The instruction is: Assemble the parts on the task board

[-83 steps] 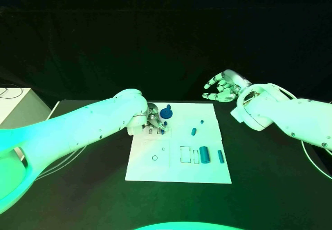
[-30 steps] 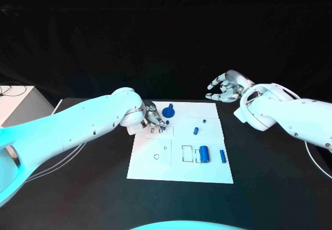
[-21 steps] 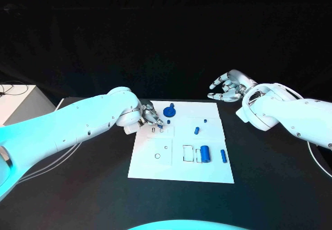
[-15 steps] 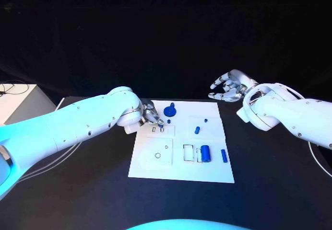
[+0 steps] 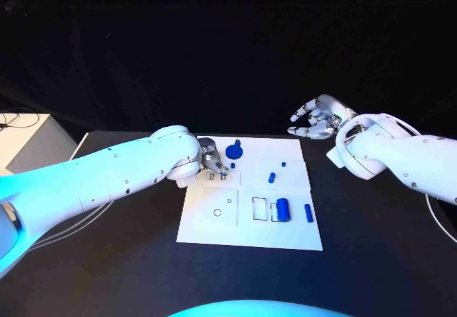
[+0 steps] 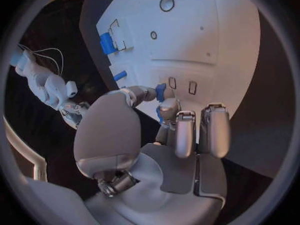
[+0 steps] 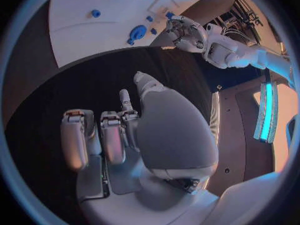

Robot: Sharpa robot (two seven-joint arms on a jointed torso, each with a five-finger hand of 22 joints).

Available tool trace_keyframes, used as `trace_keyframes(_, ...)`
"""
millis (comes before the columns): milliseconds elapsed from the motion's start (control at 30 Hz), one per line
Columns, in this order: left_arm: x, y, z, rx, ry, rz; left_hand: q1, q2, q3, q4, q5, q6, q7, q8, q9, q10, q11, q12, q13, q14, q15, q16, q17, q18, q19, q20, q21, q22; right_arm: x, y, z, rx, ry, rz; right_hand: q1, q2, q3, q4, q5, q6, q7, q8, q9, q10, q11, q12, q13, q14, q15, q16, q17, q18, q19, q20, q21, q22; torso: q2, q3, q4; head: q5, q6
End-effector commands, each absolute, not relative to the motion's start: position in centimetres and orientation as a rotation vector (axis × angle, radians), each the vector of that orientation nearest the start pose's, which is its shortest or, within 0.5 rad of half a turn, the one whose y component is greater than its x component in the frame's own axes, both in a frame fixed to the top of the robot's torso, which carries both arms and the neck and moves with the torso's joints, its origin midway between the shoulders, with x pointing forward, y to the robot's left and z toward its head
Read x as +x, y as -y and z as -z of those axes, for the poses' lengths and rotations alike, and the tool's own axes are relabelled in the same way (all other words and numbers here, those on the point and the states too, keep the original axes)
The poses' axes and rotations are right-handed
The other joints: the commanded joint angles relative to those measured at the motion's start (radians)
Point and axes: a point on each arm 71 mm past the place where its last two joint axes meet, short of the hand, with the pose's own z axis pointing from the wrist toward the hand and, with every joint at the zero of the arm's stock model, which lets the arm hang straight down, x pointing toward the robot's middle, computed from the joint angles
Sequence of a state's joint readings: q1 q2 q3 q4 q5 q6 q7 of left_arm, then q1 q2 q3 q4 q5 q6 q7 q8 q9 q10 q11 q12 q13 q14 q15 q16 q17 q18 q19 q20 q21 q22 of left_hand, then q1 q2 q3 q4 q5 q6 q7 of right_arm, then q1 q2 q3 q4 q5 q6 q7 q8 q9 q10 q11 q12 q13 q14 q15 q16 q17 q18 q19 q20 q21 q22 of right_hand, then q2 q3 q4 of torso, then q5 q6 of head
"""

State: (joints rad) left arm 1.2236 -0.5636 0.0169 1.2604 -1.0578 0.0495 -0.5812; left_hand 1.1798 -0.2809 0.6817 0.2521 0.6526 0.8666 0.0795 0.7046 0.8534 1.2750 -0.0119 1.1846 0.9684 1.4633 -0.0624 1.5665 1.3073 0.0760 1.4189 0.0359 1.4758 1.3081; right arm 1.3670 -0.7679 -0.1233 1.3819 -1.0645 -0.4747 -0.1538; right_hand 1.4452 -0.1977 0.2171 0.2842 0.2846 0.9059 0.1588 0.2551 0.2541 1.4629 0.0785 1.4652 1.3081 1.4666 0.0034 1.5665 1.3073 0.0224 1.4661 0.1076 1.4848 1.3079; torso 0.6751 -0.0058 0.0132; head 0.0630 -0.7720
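The white task board (image 5: 214, 228) lies in the middle of the black table. My left hand (image 5: 211, 165) hovers low over its far left corner and pinches a small blue peg (image 6: 160, 92) between thumb and a finger, just above two small slots (image 6: 182, 85). A blue gear-shaped part (image 5: 234, 152) stands just beyond that hand. A short blue piece (image 5: 273, 177), a thick blue cylinder (image 5: 282, 210) and a thin blue pin (image 5: 308, 212) lie on the board's right half. My right hand (image 5: 317, 119) is raised past the board's far right corner, its fingers apart and holding nothing.
A white box (image 5: 24, 142) with cables stands off the table's far left corner. Bare black table (image 5: 381, 238) lies to the right of the board and in front of it. A round hole (image 5: 217, 212) sits in the board's near left part.
My left hand has stayed over the slots at the board's far left while its arm has swung slightly. The right hand has hardly moved.
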Motion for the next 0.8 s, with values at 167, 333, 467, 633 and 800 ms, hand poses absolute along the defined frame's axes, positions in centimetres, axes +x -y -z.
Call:
trace_keyframes(167, 53.2, -14.8, 20.8, -0.272, -2.163, 0.413, -0.001, 0.01, 0.221, -0.229, 0.003, 0.018, -0.011, -0.002, 0.002, 0.006, 0.002, 0.004, 0.002, 0.108, -0.007, 0.004, 0.263, -0.019, 0.005, 0.001, 0.006, 0.006, 53.4, 21.8, 13.5, 0.256, -1.564, -0.661, -0.007, -0.003, 0.003, 0.0, 0.002, -0.005, 0.003, 0.004, 0.001, -0.001, -0.001, -0.004, 0.168, 0.104, -0.002, 0.004, 0.263, 0.003, 0.068, -0.007, -0.005, 0.184, 0.001, 0.0001, -0.0001, 0.001, -0.005)
trace_keyframes(333, 53.1, -14.7, 21.1, -0.262, -2.176, 0.409, -0.001, 0.009, 0.221, -0.23, 0.004, 0.019, -0.011, -0.002, 0.003, 0.007, 0.001, 0.004, 0.002, 0.108, -0.007, 0.004, 0.263, -0.019, 0.005, 0.0, 0.006, 0.006, 53.4, 21.8, 13.5, 0.255, -1.564, -0.661, -0.007, -0.003, 0.003, 0.0, 0.002, -0.005, 0.003, 0.004, 0.001, -0.001, -0.001, -0.004, 0.168, 0.104, -0.002, 0.004, 0.263, 0.003, 0.068, -0.007, -0.005, 0.184, 0.001, 0.0001, -0.0006, 0.002, -0.007)
trace_keyframes(467, 53.0, -14.6, 21.4, -0.26, -2.2, 0.404, -0.001, 0.009, 0.221, -0.23, 0.004, 0.019, -0.011, -0.002, 0.003, 0.007, 0.001, 0.004, 0.002, 0.108, -0.007, 0.004, 0.263, -0.019, 0.005, 0.0, 0.006, 0.006, 53.4, 21.8, 13.5, 0.254, -1.565, -0.661, -0.008, -0.004, 0.005, 0.0, 0.003, -0.007, 0.003, 0.003, 0.001, -0.001, -0.001, -0.004, 0.168, 0.104, -0.002, 0.004, 0.263, 0.003, 0.068, -0.007, -0.005, 0.184, 0.001, 0.0007, -0.0014, 0.002, -0.013)
trace_keyframes(633, 53.0, -14.9, 21.6, -0.268, -2.218, 0.394, -0.001, 0.009, 0.222, -0.231, 0.005, 0.02, -0.011, -0.002, 0.004, 0.006, 0.001, 0.003, -0.001, 0.108, -0.008, 0.004, 0.263, -0.02, 0.006, 0.0, 0.007, 0.008, 53.4, 21.8, 13.5, 0.253, -1.566, -0.66, -0.008, -0.004, 0.005, 0.0, 0.003, -0.007, 0.003, 0.003, 0.001, -0.001, -0.001, -0.004, 0.168, 0.104, -0.002, 0.004, 0.263, 0.003, 0.068, -0.007, -0.005, 0.184, 0.0, 0.0009, 0.0003, -0.001, -0.015)
trace_keyframes(800, 53.0, -15.1, 21.8, -0.27, -2.232, 0.382, -0.001, 0.009, 0.222, -0.231, 0.005, 0.02, -0.011, -0.002, 0.004, 0.006, 0.001, 0.003, -0.001, 0.108, -0.008, 0.004, 0.263, -0.02, 0.006, 0.0, 0.007, 0.008, 53.4, 21.8, 13.6, 0.252, -1.57, -0.659, -0.008, -0.004, 0.005, 0.0, 0.003, -0.007, 0.003, 0.003, 0.001, -0.001, -0.001, -0.004, 0.168, 0.104, -0.002, 0.004, 0.263, 0.003, 0.068, -0.007, -0.005, 0.184, 0.0, 0.0009, 0.0, 0.001, -0.018)
